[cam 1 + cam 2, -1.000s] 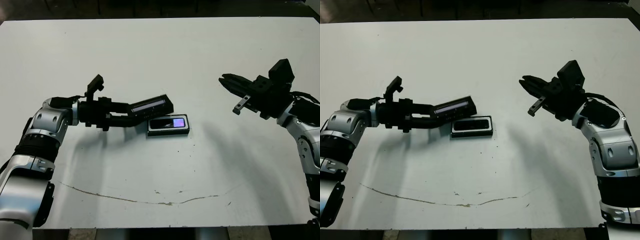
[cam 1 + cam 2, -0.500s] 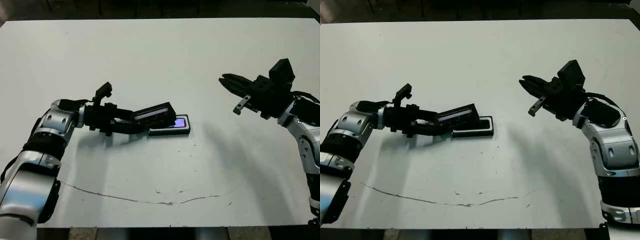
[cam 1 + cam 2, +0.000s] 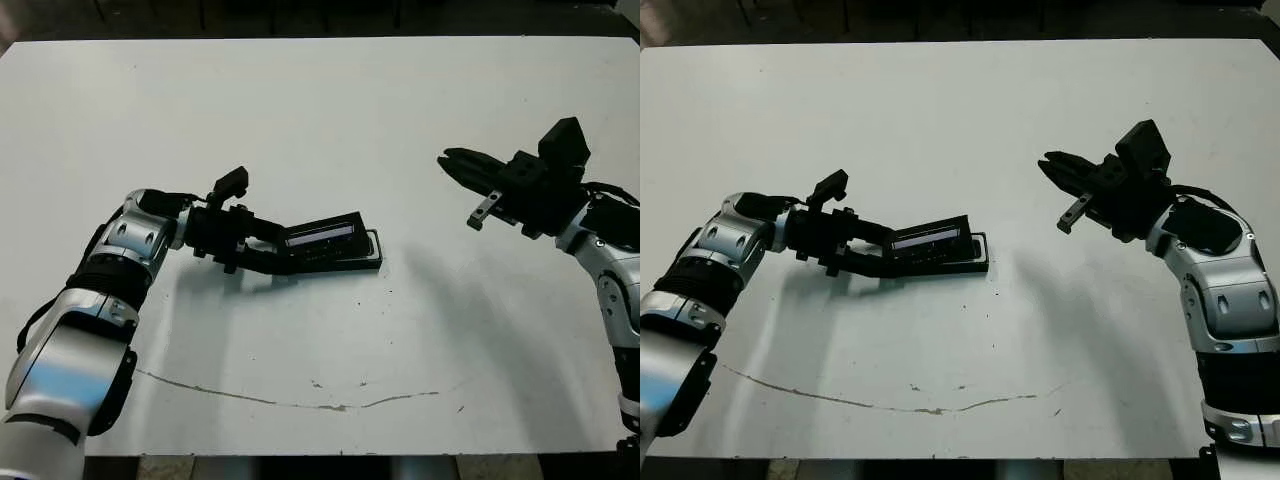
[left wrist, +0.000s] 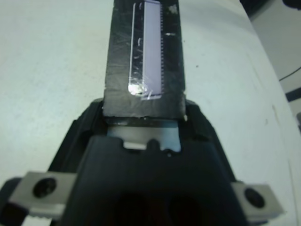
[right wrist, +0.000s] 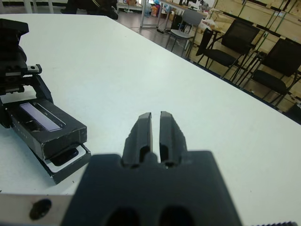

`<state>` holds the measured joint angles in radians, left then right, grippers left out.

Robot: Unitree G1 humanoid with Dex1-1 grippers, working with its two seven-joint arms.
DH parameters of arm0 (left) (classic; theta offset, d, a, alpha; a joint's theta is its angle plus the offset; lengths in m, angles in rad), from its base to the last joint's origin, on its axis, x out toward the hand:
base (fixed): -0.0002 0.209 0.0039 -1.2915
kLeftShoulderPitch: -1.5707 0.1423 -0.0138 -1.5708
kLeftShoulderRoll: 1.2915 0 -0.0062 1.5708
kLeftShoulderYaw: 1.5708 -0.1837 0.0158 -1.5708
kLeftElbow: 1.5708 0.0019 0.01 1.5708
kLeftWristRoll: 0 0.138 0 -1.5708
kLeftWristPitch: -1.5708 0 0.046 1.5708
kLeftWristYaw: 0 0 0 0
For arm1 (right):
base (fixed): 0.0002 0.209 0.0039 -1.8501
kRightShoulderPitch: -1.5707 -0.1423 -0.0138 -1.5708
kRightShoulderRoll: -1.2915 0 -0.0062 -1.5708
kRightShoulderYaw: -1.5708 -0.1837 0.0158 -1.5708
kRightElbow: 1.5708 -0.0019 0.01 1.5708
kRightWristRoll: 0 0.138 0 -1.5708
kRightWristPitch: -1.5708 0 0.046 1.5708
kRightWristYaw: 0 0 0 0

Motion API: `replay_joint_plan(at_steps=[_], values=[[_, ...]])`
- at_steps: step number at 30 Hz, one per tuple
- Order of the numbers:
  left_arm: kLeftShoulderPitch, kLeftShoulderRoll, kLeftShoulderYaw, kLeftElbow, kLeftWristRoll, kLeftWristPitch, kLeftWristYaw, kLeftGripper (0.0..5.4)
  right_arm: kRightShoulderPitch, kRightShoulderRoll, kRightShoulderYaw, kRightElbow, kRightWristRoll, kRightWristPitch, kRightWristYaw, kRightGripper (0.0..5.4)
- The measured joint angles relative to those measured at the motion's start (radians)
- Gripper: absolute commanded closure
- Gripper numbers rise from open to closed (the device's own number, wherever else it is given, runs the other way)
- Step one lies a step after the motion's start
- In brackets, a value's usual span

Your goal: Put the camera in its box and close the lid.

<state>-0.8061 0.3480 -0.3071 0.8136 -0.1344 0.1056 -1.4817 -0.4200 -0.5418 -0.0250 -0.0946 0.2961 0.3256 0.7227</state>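
White table (image 3: 300, 110), box (image 3: 372, 262) on it near mid, long scuff at front edge

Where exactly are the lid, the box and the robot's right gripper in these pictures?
lid (image 3: 322, 238): left eye view, on its glossy top strip.
box (image 3: 377, 250): left eye view, on its uncovered right end wall.
right gripper (image 5: 155, 128): right wrist view, midway between the fingertips.

- Shallow black box with white lining (image 3: 372, 262): the flat black lid with a glossy grey-purple strip (image 3: 322, 241) is covering most of it; only one end is showing.
- Box contents: hidden, cannot tell.
- Lid in the left wrist view (image 4: 144, 61): its far end is running past the picture's edge.
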Motion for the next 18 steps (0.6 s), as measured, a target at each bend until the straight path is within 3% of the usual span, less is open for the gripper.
replay_joint_plan(at_steps=[4, 10, 18], values=[[-0.015, 0.007, -0.027, -0.017, 0.031, -0.012, 0.003, 2.74, -0.002, -0.001, 0.000, 0.003, -0.002, -0.004, 0.005, 5.40], [0.006, 0.014, -0.099, -0.159, 0.148, -0.044, 0.148, 2.74, -0.004, -0.001, 0.000, 0.006, -0.003, -0.004, 0.005, 5.40], [0.027, 0.008, -0.149, -0.264, 0.198, -0.030, 0.239, 2.78, -0.004, -0.001, 0.000, 0.011, -0.004, -0.027, 0.006, 5.40]])
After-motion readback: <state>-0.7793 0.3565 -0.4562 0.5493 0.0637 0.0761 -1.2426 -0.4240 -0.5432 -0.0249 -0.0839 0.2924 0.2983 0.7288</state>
